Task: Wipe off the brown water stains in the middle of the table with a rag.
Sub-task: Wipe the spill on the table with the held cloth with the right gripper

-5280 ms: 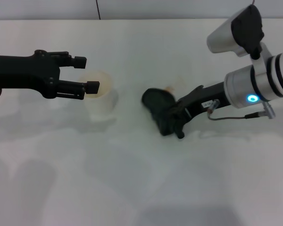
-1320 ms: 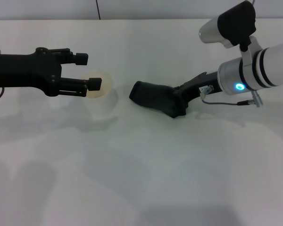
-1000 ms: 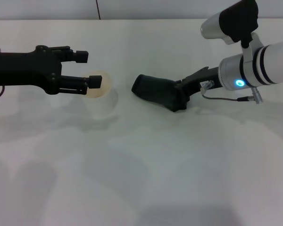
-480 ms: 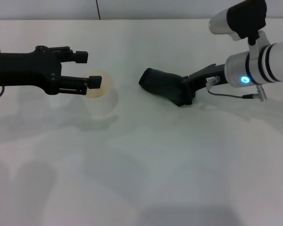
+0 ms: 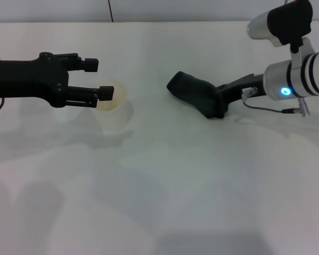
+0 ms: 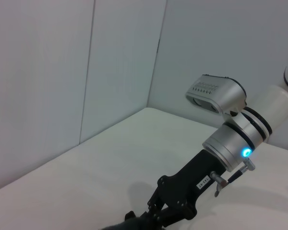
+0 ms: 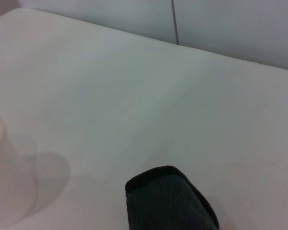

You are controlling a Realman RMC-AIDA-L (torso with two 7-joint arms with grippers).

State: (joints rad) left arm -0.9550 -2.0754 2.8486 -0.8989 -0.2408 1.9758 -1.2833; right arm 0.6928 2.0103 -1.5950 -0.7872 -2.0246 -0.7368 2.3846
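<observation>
The dark rag (image 5: 195,94) lies bunched on the white table (image 5: 165,175), right of the middle. My right gripper (image 5: 217,104) is shut on its right end, fingers buried in the cloth. The rag also shows in the right wrist view (image 7: 169,203). A bit of brown water stain shows beside the rag at the bottom edge of the right wrist view; the spot under the rag is hidden. My left gripper (image 5: 98,79) is open and empty, hovering just left of a white cup (image 5: 115,109). The left wrist view shows the right arm (image 6: 230,143).
The white cup with a pale tan rim stands left of centre, under the left fingertips. A wall runs along the table's far edge (image 5: 149,21). Bare table stretches in front of both arms.
My right gripper has dragged the rag to the right and a little farther back across the table. The left arm and the cup have not moved.
</observation>
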